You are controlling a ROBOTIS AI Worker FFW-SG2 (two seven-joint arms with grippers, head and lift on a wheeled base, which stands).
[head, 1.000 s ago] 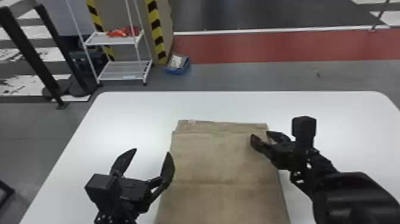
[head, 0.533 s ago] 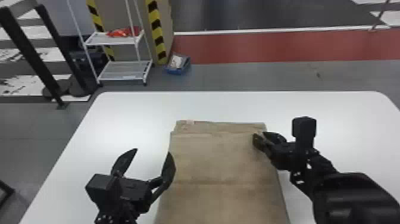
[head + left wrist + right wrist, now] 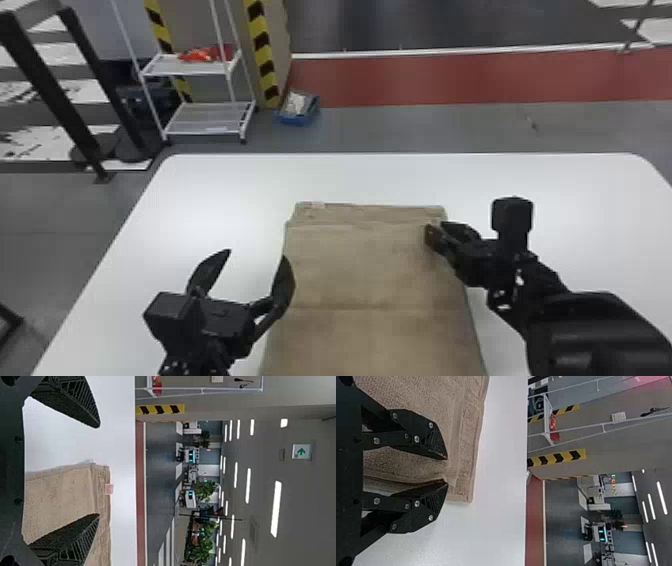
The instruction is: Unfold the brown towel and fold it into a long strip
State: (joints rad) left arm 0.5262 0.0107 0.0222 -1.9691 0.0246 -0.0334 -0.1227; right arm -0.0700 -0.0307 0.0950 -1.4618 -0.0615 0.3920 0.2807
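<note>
The brown towel (image 3: 370, 270) lies flat in a layered rectangle on the white table, its far end showing stepped edges. Over the table at its left side, my left gripper (image 3: 257, 256) stands wide open, one fingertip beside the towel's left edge. My right gripper (image 3: 438, 228) is at the far right corner, its fingers partly closed around the upper layer's edge. In the left wrist view, the left gripper (image 3: 97, 471) holds nothing, with the towel (image 3: 59, 498) below it. In the right wrist view, the towel (image 3: 411, 461) puckers between the right gripper's tips (image 3: 447, 470), a gap remaining.
The white table (image 3: 225, 190) extends around the towel. On the floor beyond stand a white rack (image 3: 210, 120) and a blue box (image 3: 298, 111), with black posts (image 3: 55, 90) at the left.
My right gripper's fingers have drawn closer together at the towel's corner. The towel's far part has shifted slightly left. My left gripper has stayed in place.
</note>
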